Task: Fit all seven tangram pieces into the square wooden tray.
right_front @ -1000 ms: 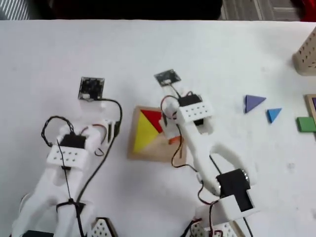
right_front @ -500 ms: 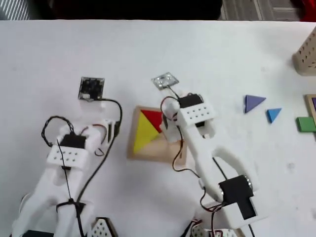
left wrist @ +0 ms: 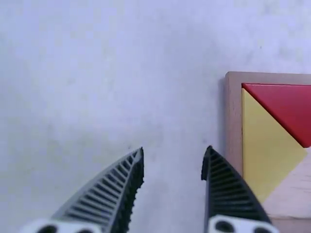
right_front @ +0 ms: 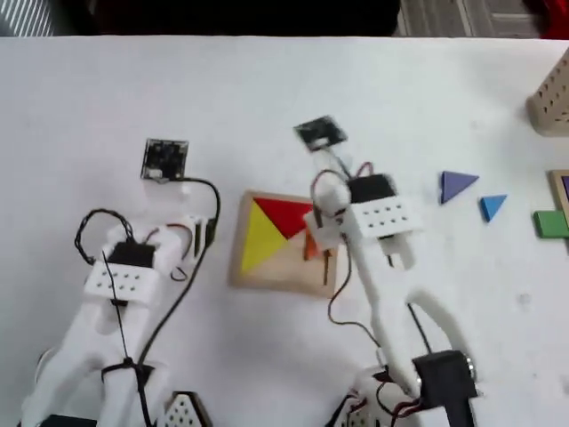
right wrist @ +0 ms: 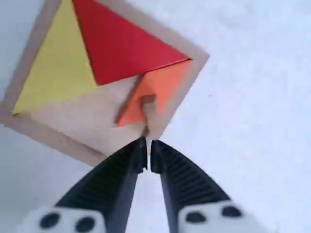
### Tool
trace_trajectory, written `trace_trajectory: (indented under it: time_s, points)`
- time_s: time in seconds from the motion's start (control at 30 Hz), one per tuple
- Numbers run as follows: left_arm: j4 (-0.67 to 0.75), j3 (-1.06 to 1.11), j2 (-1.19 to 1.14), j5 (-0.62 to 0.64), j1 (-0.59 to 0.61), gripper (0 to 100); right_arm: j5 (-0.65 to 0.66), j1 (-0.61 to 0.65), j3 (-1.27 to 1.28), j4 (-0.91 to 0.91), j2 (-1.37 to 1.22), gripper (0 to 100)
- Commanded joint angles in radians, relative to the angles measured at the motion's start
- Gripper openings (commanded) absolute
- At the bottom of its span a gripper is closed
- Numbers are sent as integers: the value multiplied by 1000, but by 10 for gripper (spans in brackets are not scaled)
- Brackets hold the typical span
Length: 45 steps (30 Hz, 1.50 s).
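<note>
The square wooden tray [right_front: 238, 256] lies on the white bench [right_front: 267, 98] at the middle of the high view, between the two arms. Three pieces sit inside it. A yellow triangle [right_front: 260, 242] fills the left side, a red triangle [right_front: 284, 215] fills the top, and the two meet along one slanted edge. An orange piece [right wrist: 158, 90] lies against the red triangle's lower edge in the right corner. The rest of the tray floor is bare wood.

The right hand [right wrist: 147, 145] has its fingers pressed together with nothing between them, tips right at the tray's rim beside the orange piece. The left hand [left wrist: 173, 154] is spread over bare bench just beside the tray's left rim, gripping nothing.

Well apart, at the right of the high view, a purple triangle [right_front: 458, 185] and a smaller blue triangle [right_front: 492, 206] lie near each other on the bench. A green piece [right_front: 551, 222] sits at the right edge
</note>
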State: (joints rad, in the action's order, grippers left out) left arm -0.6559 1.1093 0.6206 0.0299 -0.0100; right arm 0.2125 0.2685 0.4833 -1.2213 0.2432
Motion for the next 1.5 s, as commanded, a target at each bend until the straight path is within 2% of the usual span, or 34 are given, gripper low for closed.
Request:
trace_trajectory:
  time_s: [0.0, 0.27, 0.63, 0.83, 0.97, 1.2, 1.33, 1.47]
  points:
    - [14, -55, 25, 11, 7, 204, -31, -68, -5, 59, 28, 17]
    - [14, -55, 25, 11, 8, 203, -37, -65, 34, 278, -186, 17]
    - [14, -55, 25, 11, 8, 203, -44, 73, 41, 194, -168, 17]
    - [14, -55, 25, 11, 8, 203, -37, -13, 44, 154, -102, 17]
    - [15, -55, 25, 11, 8, 203, -14, -15, 110, 114, -41, 17]
    - [15, -55, 25, 11, 8, 203, 12, 148, 229, 130, 18, 17]
    - [15, -55, 25, 9, 8, 203, 6, 147, 261, 205, 18, 17]
    - [15, -55, 25, 9, 8, 203, -21, 171, 284, 196, 27, 17]
